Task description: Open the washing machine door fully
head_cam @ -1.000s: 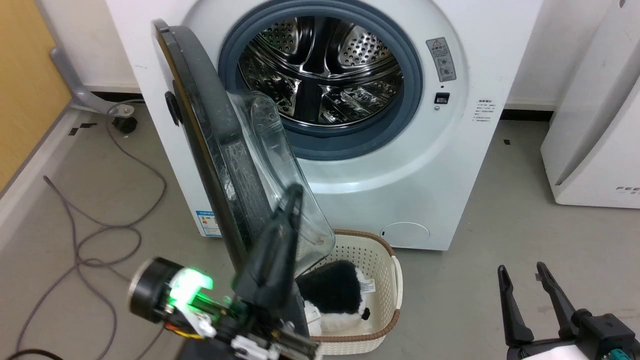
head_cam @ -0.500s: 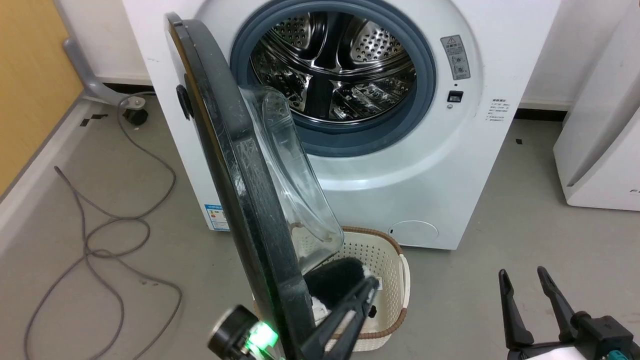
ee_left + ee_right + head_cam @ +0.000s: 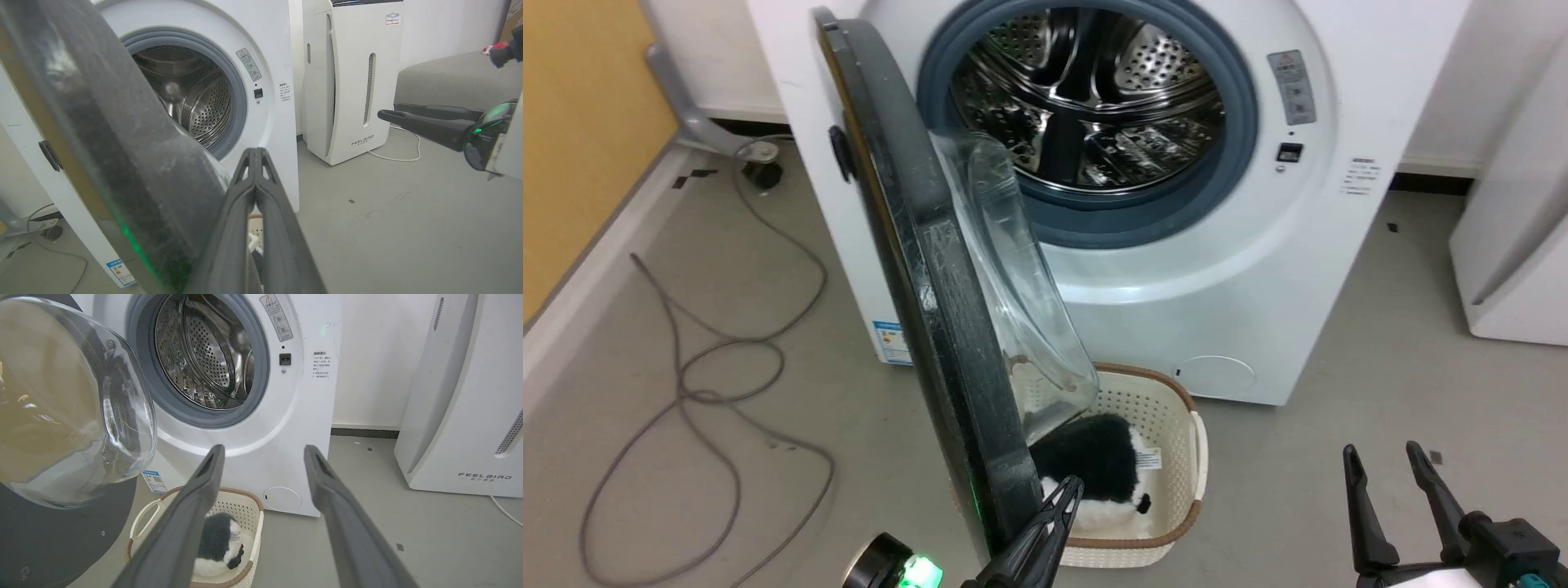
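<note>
In the head view, the left gripper (image 3: pixel 1066 494), fingers pressed together on nothing, sits just right of the lower edge of the washing machine door (image 3: pixel 931 286), which is swung out edge-on; the right gripper (image 3: pixel 1381 451), spread wide and empty, is well right of it. In the left wrist view, the door's black rim looms just left of the closed fingers. In the right wrist view, its glass bowl hangs up-left of the parted fingers.

head: high, angled forward and down on the washing machine (image 3: pixel 1201 269) front and floor, mid-range | left wrist: low, hard against the washing machine door (image 3: pixel 102 143) edge, facing drum (image 3: pixel 196 106) and FEELBIRD appliance (image 3: pixel 351 81) | right wrist: low, near, facing drum and laundry basket (image 3: pixel 239 510) | shared by all: drum, washing machine door
</note>
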### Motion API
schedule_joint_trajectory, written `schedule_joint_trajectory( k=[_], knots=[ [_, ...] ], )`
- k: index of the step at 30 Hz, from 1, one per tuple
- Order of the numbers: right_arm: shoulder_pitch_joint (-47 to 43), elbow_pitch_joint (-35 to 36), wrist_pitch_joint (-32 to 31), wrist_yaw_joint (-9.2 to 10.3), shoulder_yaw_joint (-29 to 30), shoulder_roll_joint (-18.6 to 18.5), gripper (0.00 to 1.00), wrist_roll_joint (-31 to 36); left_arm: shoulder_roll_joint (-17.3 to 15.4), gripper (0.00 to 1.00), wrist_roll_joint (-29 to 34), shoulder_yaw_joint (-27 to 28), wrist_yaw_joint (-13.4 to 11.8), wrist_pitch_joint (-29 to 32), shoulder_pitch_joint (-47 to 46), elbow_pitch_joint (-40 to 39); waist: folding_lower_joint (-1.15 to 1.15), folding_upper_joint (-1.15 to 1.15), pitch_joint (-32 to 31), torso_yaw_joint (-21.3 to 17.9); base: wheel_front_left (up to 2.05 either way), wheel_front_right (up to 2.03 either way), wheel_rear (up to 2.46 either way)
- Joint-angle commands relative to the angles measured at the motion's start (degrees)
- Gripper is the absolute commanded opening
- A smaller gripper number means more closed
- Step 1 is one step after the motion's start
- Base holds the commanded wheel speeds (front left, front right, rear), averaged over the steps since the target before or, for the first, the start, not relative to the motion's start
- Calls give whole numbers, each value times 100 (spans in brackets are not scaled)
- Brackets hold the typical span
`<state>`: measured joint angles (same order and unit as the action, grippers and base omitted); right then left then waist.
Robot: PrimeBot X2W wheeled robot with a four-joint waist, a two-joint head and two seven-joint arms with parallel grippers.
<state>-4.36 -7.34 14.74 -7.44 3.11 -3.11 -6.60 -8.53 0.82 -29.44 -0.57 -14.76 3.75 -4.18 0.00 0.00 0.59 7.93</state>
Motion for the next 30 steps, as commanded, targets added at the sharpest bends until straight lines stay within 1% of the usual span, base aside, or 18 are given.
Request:
schedule_joint_trajectory(
  k=[1, 6, 14, 15, 22, 26, 30],
  knots=[
    [-47, -22, 26, -5, 8, 24, 100, 13, -48, 0, -23, 47, -46, -24, -24, -1, 0, 0, 4, 87, 0, 0, 0],
    [-40, -31, 26, -5, 33, 24, 100, 4, -85, 0, -73, 80, -111, -24, 37, -67, 0, 0, 2, 381, 0, 0, 0],
    [-16, -16, 26, -5, 76, 24, 100, -70, -178, 0, -112, 172, -236, -24, 145, -197, 0, 0, 59, 1082, 0, 0, 0],
    [-16, -16, 26, -5, 76, 24, 100, -70, -178, 0, -112, 172, -236, -24, 145, -197, 0, 0, 59, 1082, 0, 0, 0],
    [65, -12, 26, -5, 57, 24, 100, -115, -294, 0, -194, 390, -372, -24, 201, -212, 0, 0, 154, 1611, 0, 0, 0],
    [130, -5, 26, -5, 48, 24, 100, -84, -332, 0, -357, 670, -472, -24, 154, -144, 0, 0, 253, 1739, 0, 0, 0],
    [195, 20, 26, -5, 46, 24, 100, -32, -397, 0, -619, 1102, -589, -24, 117, -5, 0, 0, 370, 1754, 0, 0, 0]
  ],
)
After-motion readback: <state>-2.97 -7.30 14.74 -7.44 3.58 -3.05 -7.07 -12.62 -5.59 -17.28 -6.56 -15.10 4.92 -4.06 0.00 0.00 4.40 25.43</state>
